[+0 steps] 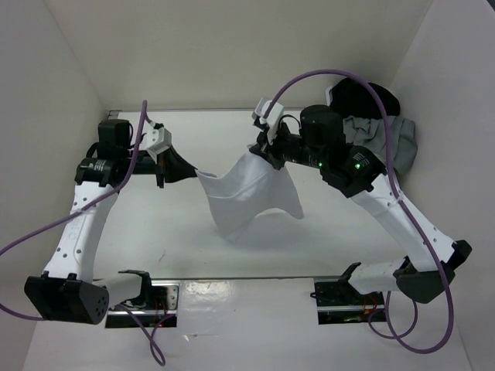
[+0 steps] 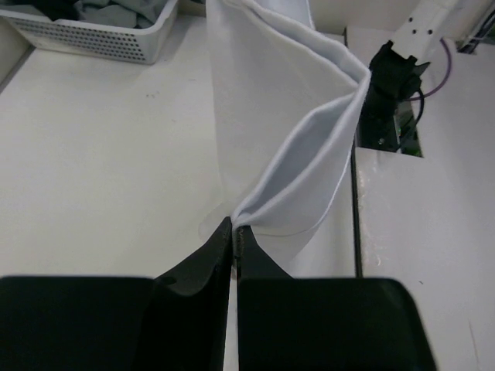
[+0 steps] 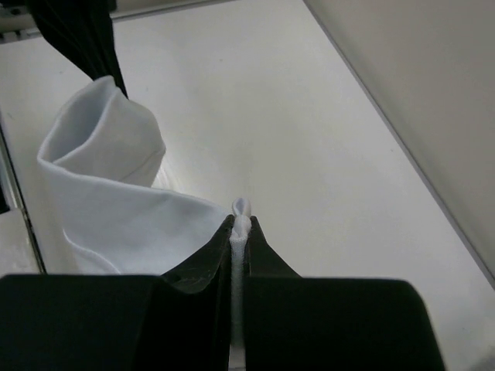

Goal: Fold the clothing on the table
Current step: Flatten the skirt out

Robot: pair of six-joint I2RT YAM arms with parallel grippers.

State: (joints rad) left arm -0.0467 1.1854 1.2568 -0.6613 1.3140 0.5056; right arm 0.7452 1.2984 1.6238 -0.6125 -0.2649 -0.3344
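Clothing (image 1: pixel 251 197) hangs lifted over centre of table (image 1: pixel 147 232), slung between both arms, lower edge drooping toward 6 o'clock. Left gripper (image 1: pixel 195 170) at 9 o'clock of cloth, jaws pinched tight on one corner. Right gripper (image 1: pixel 261 148) at 12 o'clock, clamped on other corner, fabric nub poking past fingertips. I read this hold as stretching top edge so cloth can be laid flat for folding. Grey garment (image 1: pixel 390 135) heaped at 2 o'clock, well apart.

thin matt cloth clothing (image 1: pixel 251 197), smooth table (image 1: pixel 178 224)
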